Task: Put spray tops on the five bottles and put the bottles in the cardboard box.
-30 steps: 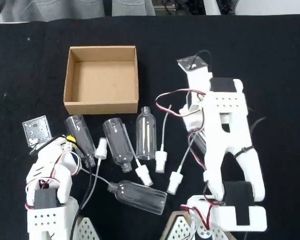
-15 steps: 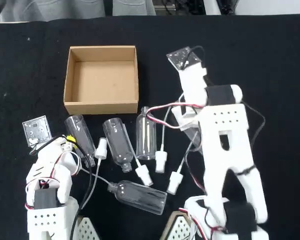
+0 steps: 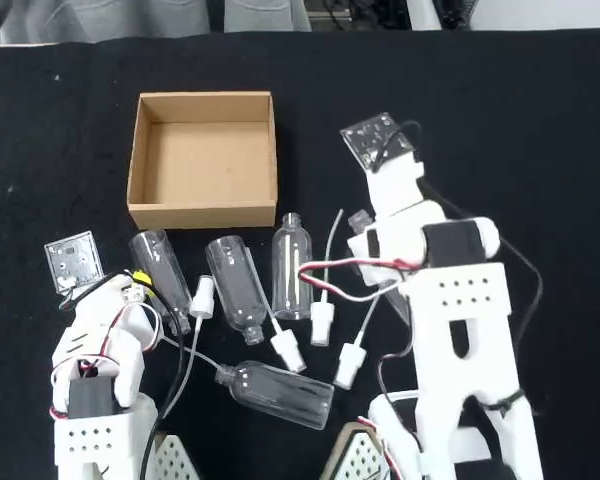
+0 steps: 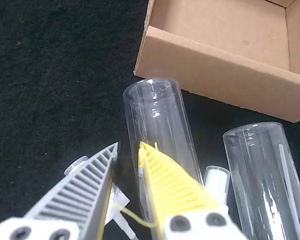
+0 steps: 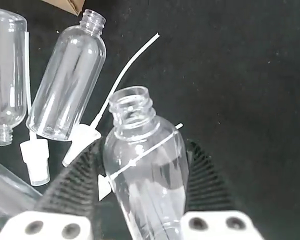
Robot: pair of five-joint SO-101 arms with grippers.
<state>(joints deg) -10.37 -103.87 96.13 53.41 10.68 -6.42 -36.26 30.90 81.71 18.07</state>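
Observation:
A clear bottle (image 5: 145,170) stands neck-up between the black fingers of my right gripper (image 5: 142,165), which is shut on it. From above, its neck (image 3: 360,220) pokes out beside the right gripper (image 3: 380,250), right of the row of bottles. Three capless bottles (image 3: 292,265) lie below the cardboard box (image 3: 205,212), and another bottle (image 3: 280,390) lies nearer the front. Loose spray tops (image 3: 322,322) with tubes lie between them. My left gripper (image 4: 128,146) rests by the leftmost bottle (image 4: 157,130), slightly open with nothing between its fingers.
The cardboard box (image 4: 225,70) is open at the top, at the back left. Red and white cables loop off the right arm (image 3: 460,330) over the spray tops. Black cloth stretches bare to the right of that arm and behind it.
The right arm rose a little with the bottle in its gripper. The left arm and the lying bottles have not moved.

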